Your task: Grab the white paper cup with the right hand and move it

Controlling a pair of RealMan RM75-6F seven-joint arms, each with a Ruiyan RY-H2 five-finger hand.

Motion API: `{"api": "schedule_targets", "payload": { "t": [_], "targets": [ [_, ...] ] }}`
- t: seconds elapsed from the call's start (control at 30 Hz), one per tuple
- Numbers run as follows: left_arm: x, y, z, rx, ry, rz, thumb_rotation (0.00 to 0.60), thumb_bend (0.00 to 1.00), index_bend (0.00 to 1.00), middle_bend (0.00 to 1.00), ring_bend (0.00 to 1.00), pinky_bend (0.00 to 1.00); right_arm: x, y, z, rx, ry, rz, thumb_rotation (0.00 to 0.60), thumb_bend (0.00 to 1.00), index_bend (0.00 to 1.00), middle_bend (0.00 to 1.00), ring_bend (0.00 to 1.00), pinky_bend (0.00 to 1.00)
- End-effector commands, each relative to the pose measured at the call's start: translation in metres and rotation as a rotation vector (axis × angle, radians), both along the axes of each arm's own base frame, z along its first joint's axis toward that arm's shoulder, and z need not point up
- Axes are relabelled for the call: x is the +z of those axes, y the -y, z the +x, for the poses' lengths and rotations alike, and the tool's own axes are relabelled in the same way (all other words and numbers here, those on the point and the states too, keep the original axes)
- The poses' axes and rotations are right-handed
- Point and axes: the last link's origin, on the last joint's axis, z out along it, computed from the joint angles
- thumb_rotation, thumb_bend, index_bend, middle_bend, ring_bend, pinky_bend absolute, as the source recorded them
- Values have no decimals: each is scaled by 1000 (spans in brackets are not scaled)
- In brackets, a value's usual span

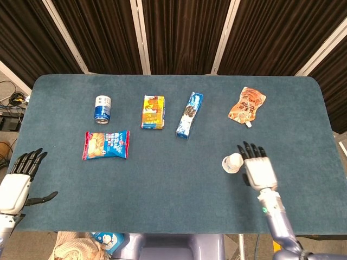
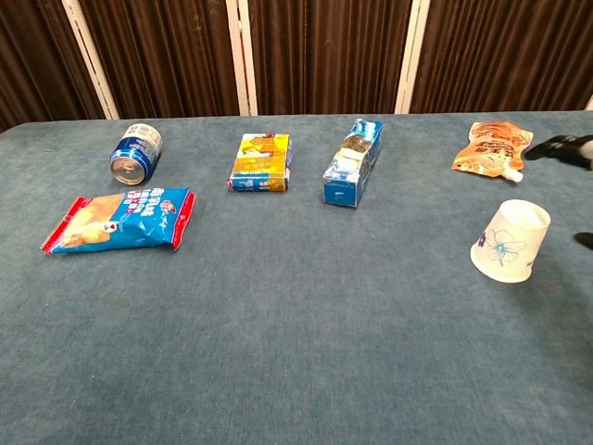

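A blue-green cloth table (image 1: 173, 206) is seen from above in the head view and from low in front in the chest view. The white paper cup (image 1: 232, 163) (image 2: 510, 241) rests upside down on the cloth at the right side, with a small blue flower print on its wall. The right hand (image 1: 257, 167) sits just beside the cup on its outer side, palm down, fingers straight and spread, holding nothing; a narrow gap separates it from the cup. In the chest view only dark fingertips (image 2: 561, 146) show at the right edge.

The left hand (image 1: 20, 179) hovers at the table's near left corner, fingers extended and apart, thumb out, empty.

Across the far half of the table lie 5 items, well apart from the cup: a blue can (image 1: 103, 108) on its side, a red and blue snack bag (image 1: 106, 144) in front of it, a yellow box (image 1: 153, 112), a blue box (image 1: 189, 114), and an orange pouch (image 1: 247, 105) at the far right.
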Motion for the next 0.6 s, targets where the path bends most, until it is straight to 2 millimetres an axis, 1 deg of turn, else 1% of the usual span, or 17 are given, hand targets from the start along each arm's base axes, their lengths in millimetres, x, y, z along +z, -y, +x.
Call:
{"api": "schedule_targets", "payload": {
  "t": [0.03, 0.07, 0.17, 0.27, 0.33, 0.47, 0.53, 0.6],
  "targets": [
    [0, 1, 0, -4, -5, 5, 600, 0, 0, 0, 0, 0, 30, -26, -19, -24, 29, -53, 600, 373, 0, 0, 0, 100],
    [0, 1, 0, -5, -7, 6, 600, 0, 0, 0, 0, 0, 34, -30, -22, -26, 34, -60, 600, 372, 0, 0, 0, 98],
    [0, 2, 0, -9, -20, 15, 600, 0, 0, 0, 0, 0, 55, -54, -39, -39, 52, -92, 600, 372, 0, 0, 0, 87],
    [0, 3, -1, -11, -34, 23, 600, 0, 0, 0, 0, 0, 67, -75, -51, -42, 59, -112, 600, 372, 0, 0, 0, 70],
    [0, 4, -2, -11, -44, 31, 600, 0, 0, 0, 0, 0, 77, -93, -60, -38, 77, -135, 600, 372, 0, 0, 0, 55],
    [0, 4, -2, -18, -60, 47, 600, 0, 0, 0, 0, 0, 88, -117, -75, -28, 104, -174, 600, 372, 0, 0, 0, 32],
    [0, 4, -2, -22, -63, 51, 600, 0, 0, 0, 0, 0, 89, -125, -81, -24, 111, -184, 600, 371, 0, 0, 0, 26],
    [0, 4, -1, -27, -62, 52, 600, 0, 0, 0, 0, 0, 88, -129, -84, -23, 132, -197, 600, 371, 0, 0, 0, 26]
  ]
}}
